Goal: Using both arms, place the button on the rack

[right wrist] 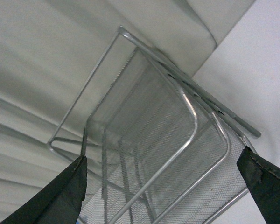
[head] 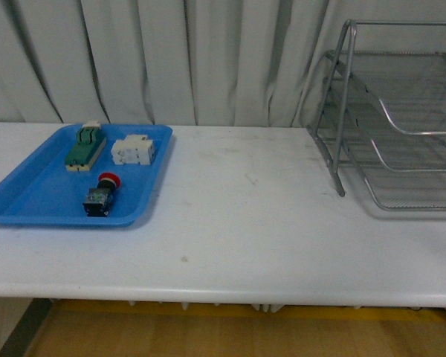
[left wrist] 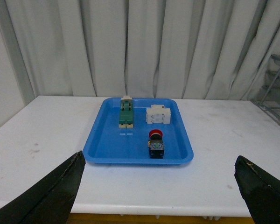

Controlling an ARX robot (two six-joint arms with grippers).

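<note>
The button (head: pixel 102 194), red mushroom cap on a dark body, lies on its side in the front part of the blue tray (head: pixel 30 197) at the table's left. The left wrist view also shows the button (left wrist: pixel 156 143), well ahead of my left gripper (left wrist: pixel 161 189), whose dark fingers (left wrist: pixel 56 193) stand wide open with nothing between them. The silver wire-mesh rack (head: pixel 401 119) stands at the table's right. My right gripper (right wrist: pixel 163 191) is open and faces the rack (right wrist: pixel 149 140) close up. Neither arm shows in the front view.
In the tray behind the button lie a green-topped cream block (head: pixel 85 146) and a white blocky component (head: pixel 132 151). A bare white tabletop (head: pixel 245 216) lies between tray and rack. Grey curtains (head: pixel 171 59) hang behind the table.
</note>
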